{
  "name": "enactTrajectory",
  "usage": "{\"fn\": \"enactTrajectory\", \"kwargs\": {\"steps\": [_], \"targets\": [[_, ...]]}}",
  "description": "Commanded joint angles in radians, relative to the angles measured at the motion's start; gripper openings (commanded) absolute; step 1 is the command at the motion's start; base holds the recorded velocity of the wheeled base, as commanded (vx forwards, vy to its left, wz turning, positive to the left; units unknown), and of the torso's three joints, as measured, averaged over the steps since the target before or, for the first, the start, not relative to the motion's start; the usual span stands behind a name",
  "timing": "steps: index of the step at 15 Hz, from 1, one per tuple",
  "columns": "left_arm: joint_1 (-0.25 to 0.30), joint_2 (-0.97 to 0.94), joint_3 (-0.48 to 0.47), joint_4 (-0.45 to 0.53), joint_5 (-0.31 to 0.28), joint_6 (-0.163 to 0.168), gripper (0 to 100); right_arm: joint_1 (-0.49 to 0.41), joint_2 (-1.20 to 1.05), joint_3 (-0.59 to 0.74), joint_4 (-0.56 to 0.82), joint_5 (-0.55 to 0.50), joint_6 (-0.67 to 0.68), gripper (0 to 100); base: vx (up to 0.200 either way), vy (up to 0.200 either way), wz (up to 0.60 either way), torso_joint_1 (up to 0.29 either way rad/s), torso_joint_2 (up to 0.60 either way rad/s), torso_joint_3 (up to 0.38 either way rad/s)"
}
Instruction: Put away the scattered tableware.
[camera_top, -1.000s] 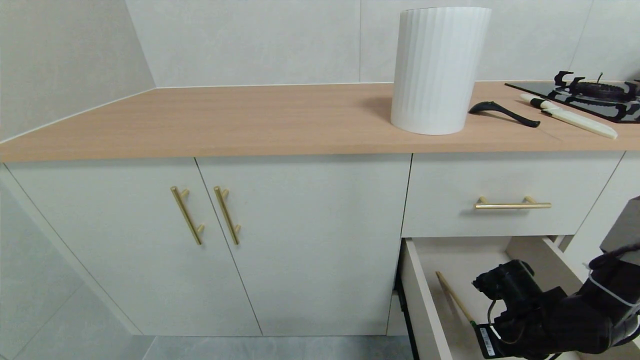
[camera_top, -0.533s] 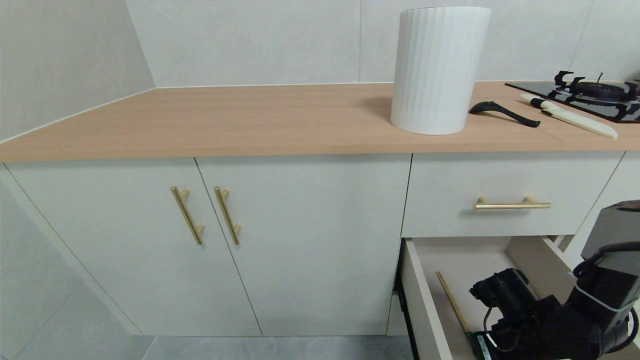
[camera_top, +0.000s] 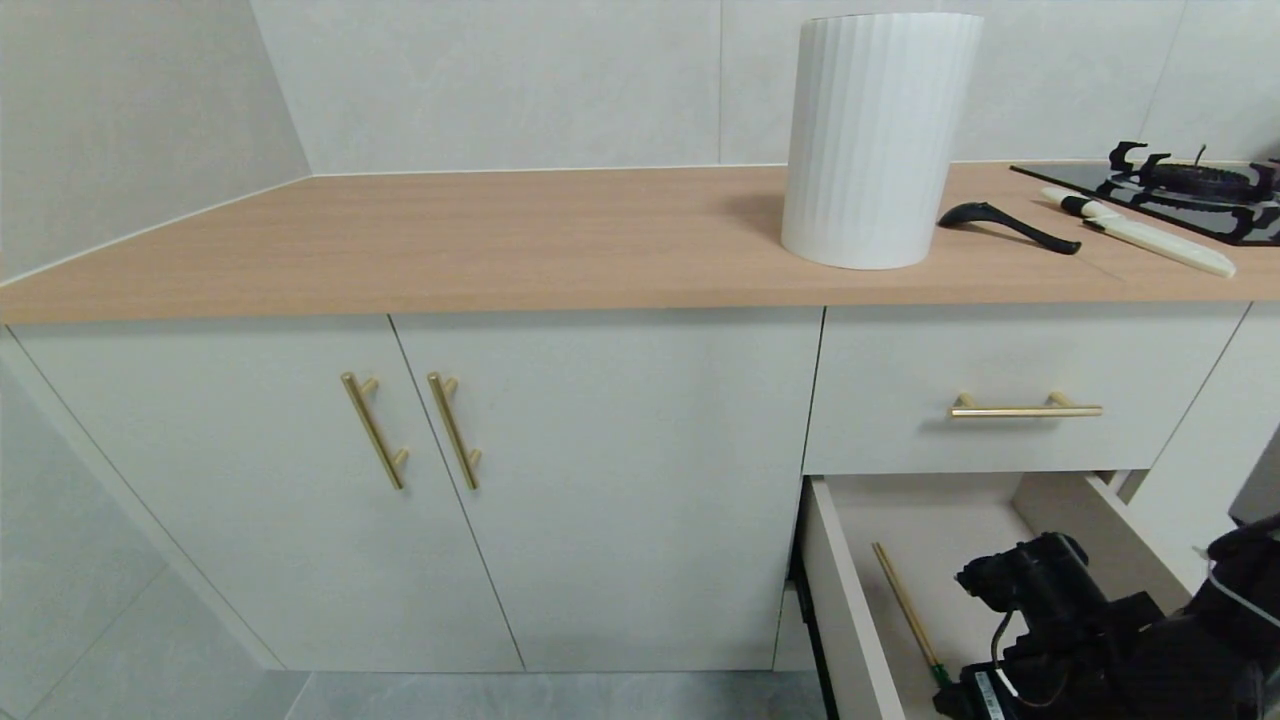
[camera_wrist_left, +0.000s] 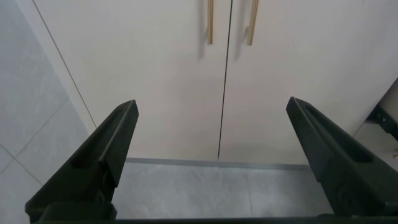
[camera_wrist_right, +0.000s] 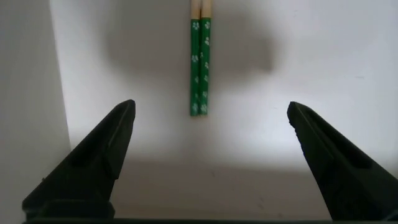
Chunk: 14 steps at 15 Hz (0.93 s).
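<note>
— Found the chopsticks (camera_top: 905, 605)?
— Found them paired, flat on the floor of the open lower drawer (camera_top: 845, 590), close along its left wall, green ends toward the front.
— And the right gripper (camera_wrist_right: 210, 106)?
— Hung over that drawer, just above the green ends. Gaped wide, gripped nothing, touched neither stick.
— Checked the left gripper (camera_wrist_left: 211, 106) too?
— Checked. Spread just as wide, held nothing, faced the two cabinet doors (camera_wrist_left: 155, 74) low down, near the floor.
— Noticed anything up on the countertop (camera_top: 500, 240)?
— Saw a tall white ribbed container (camera_top: 878, 140) standing upright, then a black utensil (camera_top: 1005, 225) just beside it, then a white knife (camera_top: 1140, 232) with its handle end at the edge of the stove (camera_top: 1190, 190). Lay apart from each other, those last two, both well away from the drawer below.
— And the upper drawer (camera_top: 1010, 360)?
— Sat shut, gold handle across its front, directly above the open one.
</note>
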Motion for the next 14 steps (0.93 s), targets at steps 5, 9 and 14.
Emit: {"fn": "enactTrajectory", "kwargs": {"steps": [5, 9, 14], "targets": [[0.000, 0.001, 0.000, 0.000, 0.000, 0.000, 100, -0.105, -0.393, 0.060, 0.020, -0.021, -0.165, 100, 0.000, 0.000, 0.00, 0.000, 0.00, 0.000], [0.000, 0.001, 0.000, 0.000, 0.000, 0.000, 100, -0.125, -0.476, 0.074, 0.019, -0.006, -0.195, 100, 0.000, 0.000, 0.00, 0.000, 0.00, 0.000], [0.000, 0.001, 0.000, 0.000, 0.000, 0.000, 100, -0.125, -0.577, 0.078, 0.019, 0.039, -0.197, 100, 0.000, 0.000, 0.00, 0.008, -0.13, -0.177]]}}
